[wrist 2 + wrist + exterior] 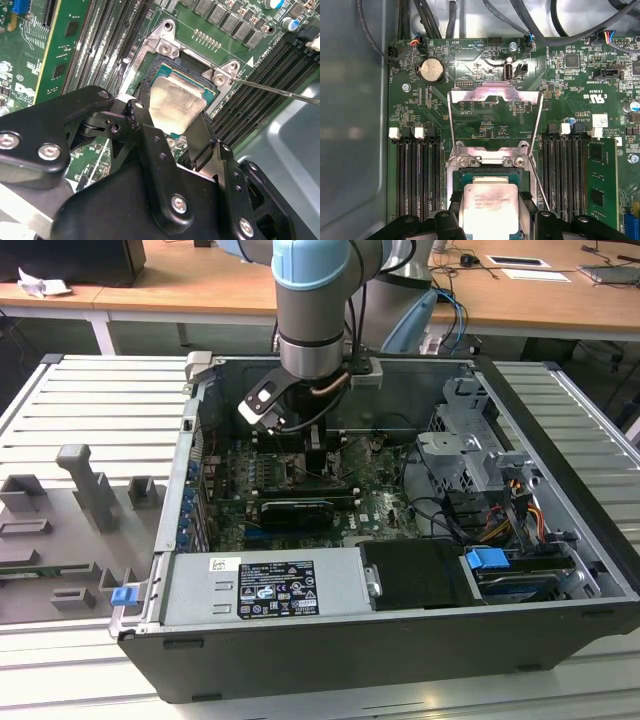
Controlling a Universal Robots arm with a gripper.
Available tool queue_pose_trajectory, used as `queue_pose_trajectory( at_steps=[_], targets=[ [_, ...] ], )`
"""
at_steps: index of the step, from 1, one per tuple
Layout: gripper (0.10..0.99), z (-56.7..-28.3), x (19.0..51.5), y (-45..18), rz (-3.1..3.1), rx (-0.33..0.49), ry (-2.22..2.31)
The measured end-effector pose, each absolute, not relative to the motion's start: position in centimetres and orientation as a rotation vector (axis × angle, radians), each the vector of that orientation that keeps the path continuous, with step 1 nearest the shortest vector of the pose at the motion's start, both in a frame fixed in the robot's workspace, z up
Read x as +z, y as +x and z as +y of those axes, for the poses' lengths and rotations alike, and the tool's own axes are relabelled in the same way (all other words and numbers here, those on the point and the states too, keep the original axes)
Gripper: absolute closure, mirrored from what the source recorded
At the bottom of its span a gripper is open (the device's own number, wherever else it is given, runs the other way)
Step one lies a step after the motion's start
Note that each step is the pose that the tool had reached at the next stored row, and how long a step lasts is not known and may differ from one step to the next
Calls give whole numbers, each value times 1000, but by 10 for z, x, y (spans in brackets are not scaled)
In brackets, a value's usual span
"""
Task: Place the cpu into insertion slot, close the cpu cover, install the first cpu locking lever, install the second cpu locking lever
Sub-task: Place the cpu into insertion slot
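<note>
Claw (171, 116) up close, pinching cpu (176, 100) by two edges, right over insertion slot (172, 64). Cpu cover (492, 95) stands open. Risk: chip goes in crooked, hurts slot, won't sit flat.

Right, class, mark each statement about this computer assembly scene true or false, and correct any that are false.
1. The cpu cover is swung open, not down over the insertion slot. True.
2. The fingers flank the cpu on two opposite edges. True.
3. The computer case is closed by a side panel. False: its side is open, showing the motherboard.
4. The cpu lies on the table outside the computer case. False: it is over the insertion slot, between the fingers.
5. Every long black memory slot holds a module. False: the memory slots beside the insertion slot are empty.
</note>
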State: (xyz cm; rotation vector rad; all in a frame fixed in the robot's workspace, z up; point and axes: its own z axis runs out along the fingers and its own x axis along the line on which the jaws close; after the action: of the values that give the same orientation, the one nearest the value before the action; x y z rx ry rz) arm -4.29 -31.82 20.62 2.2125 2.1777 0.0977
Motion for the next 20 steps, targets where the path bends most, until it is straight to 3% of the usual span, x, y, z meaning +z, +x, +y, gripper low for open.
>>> queue_pose_trajectory(
  at_steps=[15,17,18,20],
  targets=[
    [557,-318,201,-43,2177,96,2212],
    [549,-318,201,-43,2177,96,2212],
    [482,-318,201,-43,2177,96,2212],
    [482,-318,201,-43,2177,96,2212]
  ],
)
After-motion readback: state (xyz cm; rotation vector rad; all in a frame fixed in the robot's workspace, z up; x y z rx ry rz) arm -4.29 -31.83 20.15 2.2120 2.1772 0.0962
